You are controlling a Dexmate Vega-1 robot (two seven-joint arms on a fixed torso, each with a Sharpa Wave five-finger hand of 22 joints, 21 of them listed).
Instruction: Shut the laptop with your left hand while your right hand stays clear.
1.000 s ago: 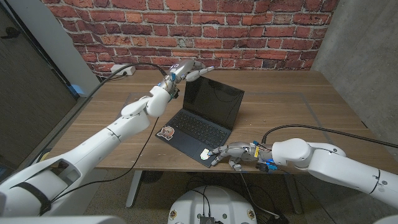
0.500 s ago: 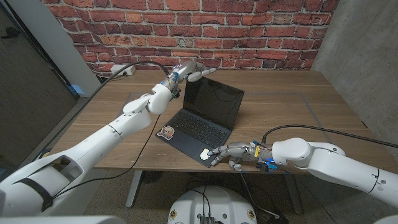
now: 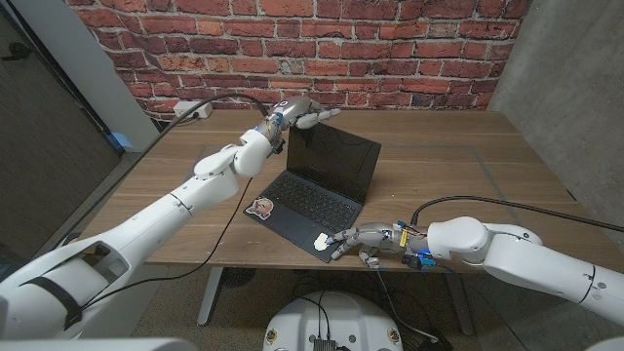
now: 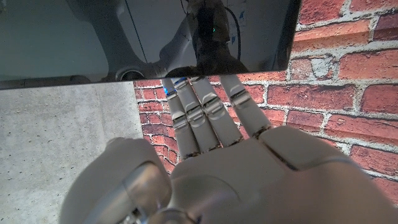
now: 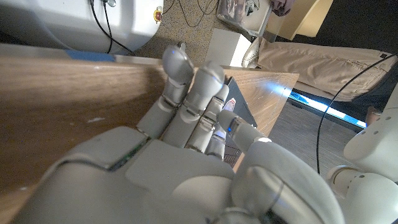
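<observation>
Laptop (image 3: 317, 188) open, dark screen upright, left hand (image 3: 304, 114) at lid top.

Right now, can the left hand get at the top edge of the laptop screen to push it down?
Probably yes. The left hand is already at the top edge of the laptop screen, with its fingers reaching over it. Nothing stands between them.

A wooden tabletop (image 3: 439, 166) is being backed by a red brick wall (image 3: 390, 49), while a grey concrete wall (image 3: 575, 88) is being seen at the right and a dark panel (image 3: 39, 146) at the left.
</observation>
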